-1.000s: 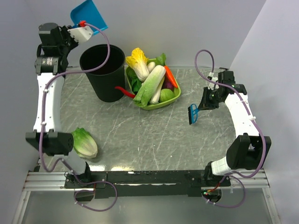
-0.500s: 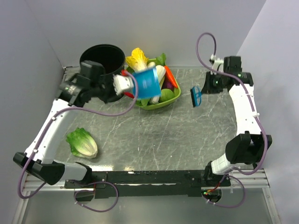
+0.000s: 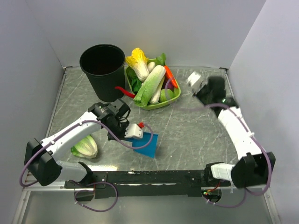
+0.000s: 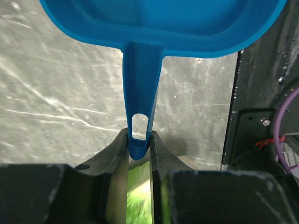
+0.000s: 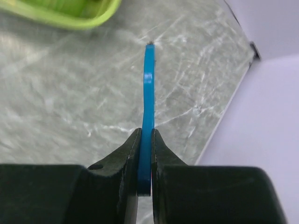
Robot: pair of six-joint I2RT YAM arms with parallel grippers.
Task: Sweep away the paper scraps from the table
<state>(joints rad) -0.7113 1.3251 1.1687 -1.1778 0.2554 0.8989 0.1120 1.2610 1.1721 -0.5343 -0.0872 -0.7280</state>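
Note:
My left gripper is shut on the end of the handle of a blue dustpan. In the top view the dustpan sits low over the front middle of the grey-green veined table, just past the left gripper. My right gripper is shut on a thin blue brush handle, seen edge-on. From above, the right gripper is a blur at the far right back of the table. No paper scraps show in any view.
A tall black bin stands at the back left. Beside it a green basket holds cabbages and a carrot, and a red chili lies between them. A lettuce head lies front left. Walls close in on three sides.
The left arm swung the dustpan from high above the bin at the back left down to the front middle. The right arm turned the brush and lifted it slightly, nearly in place at the right.

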